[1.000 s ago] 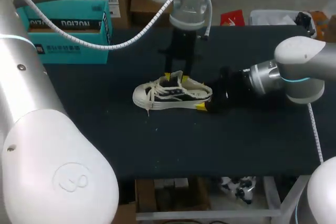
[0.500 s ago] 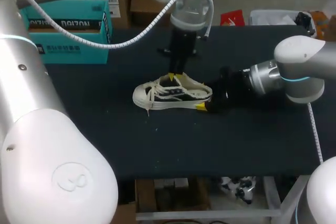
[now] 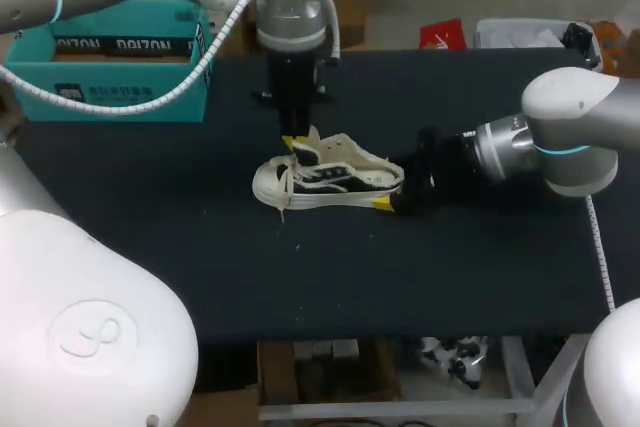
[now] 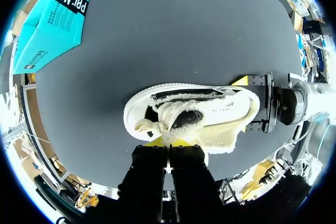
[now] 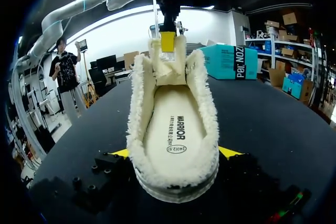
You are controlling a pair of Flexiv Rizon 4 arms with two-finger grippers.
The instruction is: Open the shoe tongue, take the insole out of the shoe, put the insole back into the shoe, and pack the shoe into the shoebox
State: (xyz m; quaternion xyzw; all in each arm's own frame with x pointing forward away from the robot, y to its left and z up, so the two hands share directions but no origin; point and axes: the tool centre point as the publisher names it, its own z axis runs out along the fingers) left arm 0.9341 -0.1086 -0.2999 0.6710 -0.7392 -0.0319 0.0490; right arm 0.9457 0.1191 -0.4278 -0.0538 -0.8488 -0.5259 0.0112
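Observation:
A white low sneaker (image 3: 325,180) with fleece lining lies mid-table, toe to the left. My left gripper (image 3: 296,144) reaches down from above and is shut on the fluffy tongue (image 4: 160,123), lifted towards the toe. In the right wrist view the tongue (image 5: 167,69) stands upright, and the printed insole (image 5: 176,129) lies bare inside the shoe. At the heel my right gripper (image 3: 392,189) has one finger on each side of the shoe (image 5: 173,171) and is shut on it. An open teal shoebox (image 3: 130,57) stands at the back left.
The black tabletop (image 3: 430,277) runs from the shoe to the front edge. My left arm's white corrugated hose (image 3: 190,72) loops over the shoebox. The right arm's grey body (image 3: 570,137) lies over the table's right side.
My left gripper closed on the tongue, then moved left towards the toe, pulling the tongue up and forward. The right gripper and shoe stayed put.

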